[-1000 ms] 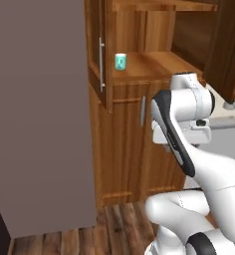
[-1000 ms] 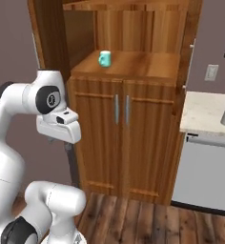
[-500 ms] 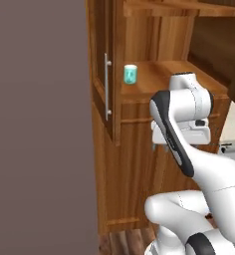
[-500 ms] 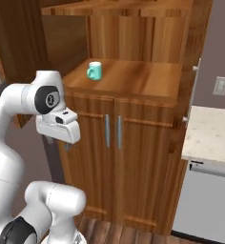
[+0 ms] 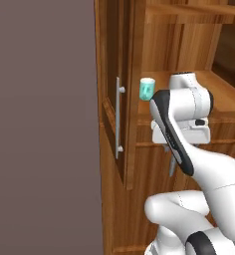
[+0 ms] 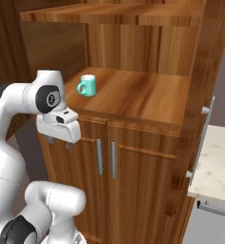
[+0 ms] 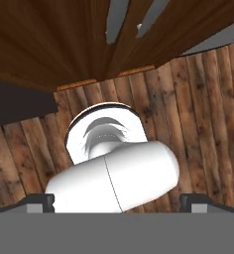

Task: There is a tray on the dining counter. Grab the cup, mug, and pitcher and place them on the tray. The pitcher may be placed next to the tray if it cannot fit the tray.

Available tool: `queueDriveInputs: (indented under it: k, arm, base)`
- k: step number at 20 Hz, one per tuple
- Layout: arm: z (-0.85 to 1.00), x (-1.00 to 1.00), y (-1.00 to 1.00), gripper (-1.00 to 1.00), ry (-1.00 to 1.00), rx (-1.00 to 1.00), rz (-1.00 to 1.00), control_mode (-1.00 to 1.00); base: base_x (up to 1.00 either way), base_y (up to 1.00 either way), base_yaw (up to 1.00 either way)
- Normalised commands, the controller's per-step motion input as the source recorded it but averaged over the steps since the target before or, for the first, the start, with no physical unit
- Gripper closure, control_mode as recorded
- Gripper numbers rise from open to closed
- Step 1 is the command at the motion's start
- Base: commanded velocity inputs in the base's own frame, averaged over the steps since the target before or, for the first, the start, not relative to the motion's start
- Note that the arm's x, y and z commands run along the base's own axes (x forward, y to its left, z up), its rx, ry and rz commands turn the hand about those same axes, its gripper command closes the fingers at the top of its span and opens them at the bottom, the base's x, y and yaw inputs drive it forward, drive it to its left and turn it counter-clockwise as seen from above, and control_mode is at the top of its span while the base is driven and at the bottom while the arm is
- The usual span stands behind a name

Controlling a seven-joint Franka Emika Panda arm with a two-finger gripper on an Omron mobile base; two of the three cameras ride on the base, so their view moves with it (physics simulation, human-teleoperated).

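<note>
The pale teal mug (image 6: 87, 85) with its teal handle stands upright on the smooth brown wooden shelf (image 6: 138, 97) of a tall cabinet (image 6: 133, 157), above two doors with grey bar handles. The gripper (image 6: 58, 141) hangs below the shelf edge, its jaws spread wide and holding nothing, pointing down at the plank floor (image 7: 203, 109).

Two close base views flanking the mug (image 5: 147, 89) shelf; hand view down at floorboards (image 7: 208, 124).
</note>
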Motion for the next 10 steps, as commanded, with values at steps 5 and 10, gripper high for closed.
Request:
queueDriveInputs:
  k: [5,10]
  arm:
    - [0.0,0.0,-0.01,-1.0,0.0,0.02,0.06,-1.0]
    - [0.46,-0.02,0.0,-1.0,-0.27,0.01,0.18,-1.0]
  base:
    - [0.14,-0.06,0.09]
    - [0.0,0.0,0.0]
